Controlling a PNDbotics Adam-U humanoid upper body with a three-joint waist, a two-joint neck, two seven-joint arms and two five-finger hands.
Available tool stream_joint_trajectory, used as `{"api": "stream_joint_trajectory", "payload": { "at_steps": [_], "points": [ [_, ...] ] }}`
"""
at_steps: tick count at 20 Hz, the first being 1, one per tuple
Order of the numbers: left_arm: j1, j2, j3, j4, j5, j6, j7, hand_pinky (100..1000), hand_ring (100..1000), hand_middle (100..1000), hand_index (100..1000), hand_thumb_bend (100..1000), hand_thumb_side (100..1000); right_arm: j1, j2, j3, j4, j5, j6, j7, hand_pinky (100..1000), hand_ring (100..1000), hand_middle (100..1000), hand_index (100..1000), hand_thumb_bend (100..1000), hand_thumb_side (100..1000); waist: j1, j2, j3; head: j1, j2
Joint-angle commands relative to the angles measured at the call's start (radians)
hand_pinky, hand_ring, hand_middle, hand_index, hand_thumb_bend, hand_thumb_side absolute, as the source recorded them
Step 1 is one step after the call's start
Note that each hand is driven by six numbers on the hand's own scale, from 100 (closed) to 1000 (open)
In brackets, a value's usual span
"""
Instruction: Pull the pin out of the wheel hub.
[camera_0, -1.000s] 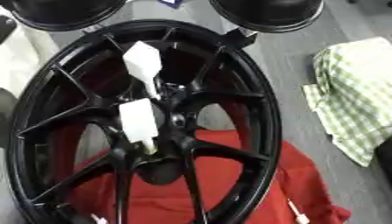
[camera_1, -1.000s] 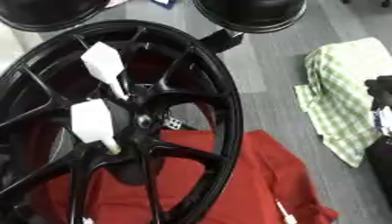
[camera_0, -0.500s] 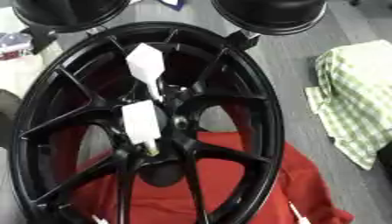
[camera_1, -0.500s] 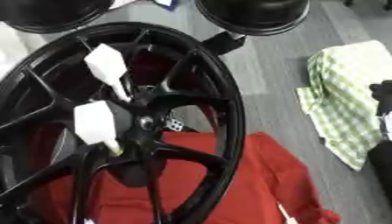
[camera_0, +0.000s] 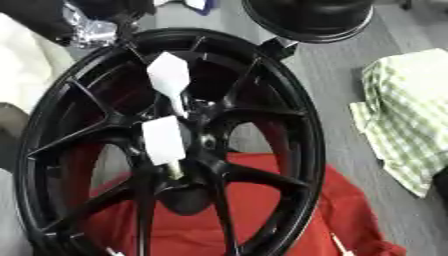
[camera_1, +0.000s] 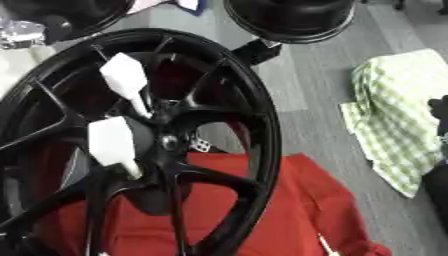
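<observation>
A black spoked wheel (camera_0: 289, 150) lies tilted on a red cloth (camera_0: 262, 215). Two white pins stand in its hub (camera_0: 203, 131). The upper pin (camera_0: 169, 77) has a flat white head and a thin shaft running down into the hub. The lower pin (camera_0: 163, 141) sits just left of the hub centre. My left hand (camera_0: 87, 26), black with silver parts, shows at the wheel's upper left rim, apart from both pins; its shape is blurred. A dark part of my right hand (camera_1: 439, 107) shows at the right edge, far from the wheel.
A green checked cloth (camera_0: 407, 120) lies on the grey floor to the right. A second black rim (camera_0: 306, 15) stands behind the wheel at the top. A pale object (camera_0: 22, 75) fills the left edge.
My left hand has come in from the upper left corner to the wheel's upper left rim. Both pins still stand in the hub as before.
</observation>
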Motion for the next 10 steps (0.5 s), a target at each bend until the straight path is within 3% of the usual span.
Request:
{"api": "stream_joint_trajectory", "payload": {
  "at_steps": [1, 5, 10],
  "points": [
    [-0.034, -0.017, -0.006, 0.036, -0.017, -0.02, 0.002, 821, 794, 796, 880, 107, 667, -0.007, -0.022, -0.003, -0.019, -0.01, 0.004, 0.006, 858, 803, 578, 716, 100, 235, 0.001, -0.019, -0.004, 0.006, -0.019],
    [-0.043, -0.047, -0.019, 0.082, -0.008, -0.032, -0.001, 859, 825, 834, 912, 186, 638, -0.013, -0.018, 0.0, -0.019, -0.011, 0.012, 0.011, 859, 802, 577, 716, 100, 242, 0.004, -0.014, -0.012, 0.009, -0.026],
    [-0.045, -0.065, -0.04, 0.134, 0.034, -0.052, -0.002, 908, 863, 862, 932, 358, 704, -0.019, -0.014, 0.004, -0.019, -0.011, 0.022, 0.016, 859, 802, 577, 716, 100, 248, 0.01, -0.008, -0.018, 0.015, -0.032]
  ]
}}
